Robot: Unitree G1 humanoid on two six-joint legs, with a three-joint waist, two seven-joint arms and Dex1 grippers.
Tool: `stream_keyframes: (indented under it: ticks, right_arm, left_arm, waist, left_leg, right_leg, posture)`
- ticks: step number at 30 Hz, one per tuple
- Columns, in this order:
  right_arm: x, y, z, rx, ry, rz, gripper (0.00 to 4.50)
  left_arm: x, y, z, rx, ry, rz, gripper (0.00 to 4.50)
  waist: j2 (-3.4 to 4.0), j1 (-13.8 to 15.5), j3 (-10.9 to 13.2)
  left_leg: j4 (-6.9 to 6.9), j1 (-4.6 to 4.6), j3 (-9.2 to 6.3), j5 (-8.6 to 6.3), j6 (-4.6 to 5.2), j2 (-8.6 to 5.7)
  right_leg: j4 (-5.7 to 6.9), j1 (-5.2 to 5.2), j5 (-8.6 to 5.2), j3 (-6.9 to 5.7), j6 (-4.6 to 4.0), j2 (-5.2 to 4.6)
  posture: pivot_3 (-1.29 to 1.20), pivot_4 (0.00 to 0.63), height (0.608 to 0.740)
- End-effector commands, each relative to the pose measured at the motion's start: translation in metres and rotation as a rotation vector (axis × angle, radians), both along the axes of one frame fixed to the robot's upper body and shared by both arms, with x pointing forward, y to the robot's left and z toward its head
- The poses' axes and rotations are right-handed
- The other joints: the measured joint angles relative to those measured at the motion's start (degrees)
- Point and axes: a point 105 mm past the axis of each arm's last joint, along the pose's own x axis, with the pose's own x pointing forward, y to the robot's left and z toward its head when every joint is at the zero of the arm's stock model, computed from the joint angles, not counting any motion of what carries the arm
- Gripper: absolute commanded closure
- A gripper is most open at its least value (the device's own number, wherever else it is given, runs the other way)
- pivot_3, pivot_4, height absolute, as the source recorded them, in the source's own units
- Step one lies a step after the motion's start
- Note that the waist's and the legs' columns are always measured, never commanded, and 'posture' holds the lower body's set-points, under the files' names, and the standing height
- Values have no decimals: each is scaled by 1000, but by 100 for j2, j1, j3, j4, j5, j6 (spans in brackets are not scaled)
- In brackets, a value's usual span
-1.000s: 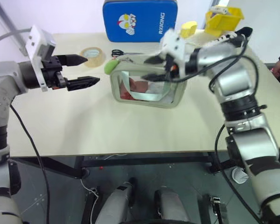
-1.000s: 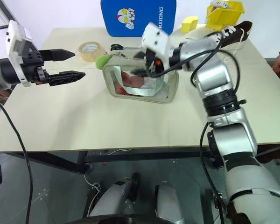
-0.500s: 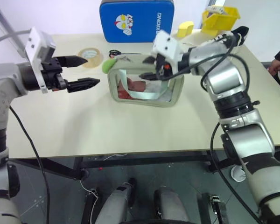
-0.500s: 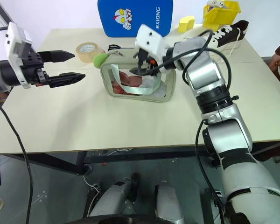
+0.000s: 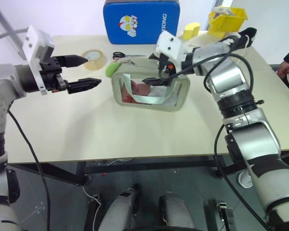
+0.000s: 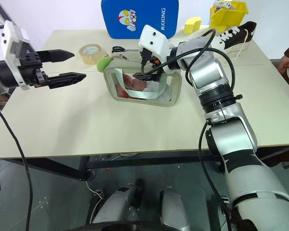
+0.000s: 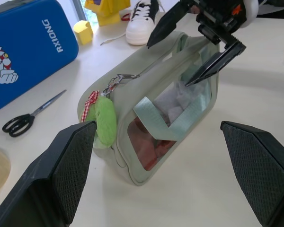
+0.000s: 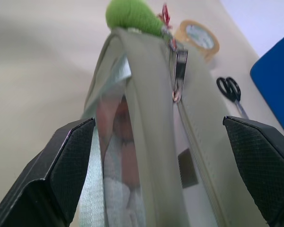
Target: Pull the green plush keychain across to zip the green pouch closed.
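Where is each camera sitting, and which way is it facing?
Head views: on the head, facing down over the table; both arms show.
Left wrist view: along the left gripper, jaws open, toward the green pouch and right gripper.
Right wrist view: along the right gripper, jaws open, down the pouch's zipper.
Shared: pouch, green plush keychain.

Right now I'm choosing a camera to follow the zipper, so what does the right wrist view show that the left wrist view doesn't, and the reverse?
Right wrist view alone: the metal zipper pull from close up, along the top of the green pouch.

Left wrist view alone: the right gripper, jaws open above the pouch's far end, the white sneaker and the yellow sponge block.

Both: the green pouch, the green plush keychain, the tape roll, the scissors and the blue padded case.
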Motion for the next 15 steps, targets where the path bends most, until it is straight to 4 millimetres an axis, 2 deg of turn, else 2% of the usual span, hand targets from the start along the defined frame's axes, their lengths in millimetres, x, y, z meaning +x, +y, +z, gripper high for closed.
stream_keyframes:
  ticks: [1, 3, 4, 8, 12, 15]
  right_arm:
    - [-7, 7, 1, -12, -20, 59, 880]
    - [-9, 7, -2, -31, -27, 73, 1958]
    - [-9, 7, -3, -38, -32, 78, 2229]
    - [-10, 11, 2, -37, -101, 118, 4366]
    - [-16, 17, 15, -61, -214, 195, 4444]
    - [-18, 17, 17, -83, -256, 222, 4444]
  left_arm:
    - [-3, 1, 12, 9, -52, 4, 0]
    - [-3, 2, 13, 10, -53, 5, 0]
    - [-3, 2, 13, 11, -54, 6, 0]
    - [-3, 3, 14, 13, -57, 12, 0]
    - [-3, 5, 15, 15, -60, 18, 0]
    - [-2, 5, 15, 15, -59, 20, 0]
  waist:
    - [0, 2, 0]
    - [0, 3, 0]
    - [0, 5, 0]
    - [0, 3, 0]
    - [0, -9, 0]
    - [0, -2, 0]
  left_leg:
    - [0, 0, 0, 0, 0, 0]
    - [0, 0, 0, 0, 0, 0]
    - [1, 0, 0, 0, 0, 0]
    - [0, 5, 0, 0, 1, 0]
    - [-2, 5, 0, 0, 0, 1]
    - [-2, 4, 0, 4, -6, 1]
  right_leg:
    - [0, 0, 0, 0, 0, 0]
    - [0, 1, 0, 0, 0, 0]
    - [0, 1, 0, 0, 0, 0]
    - [0, 5, 0, 0, 0, 0]
    - [0, 3, 0, 1, 0, 0]
    - [-1, 3, 0, 1, 0, 2]
  posture:
    - [0, 150, 740]
    - [0, 150, 740]
    - [0, 150, 740]
    - [0, 150, 740]
    - [0, 150, 740]
    - [0, 150, 740]
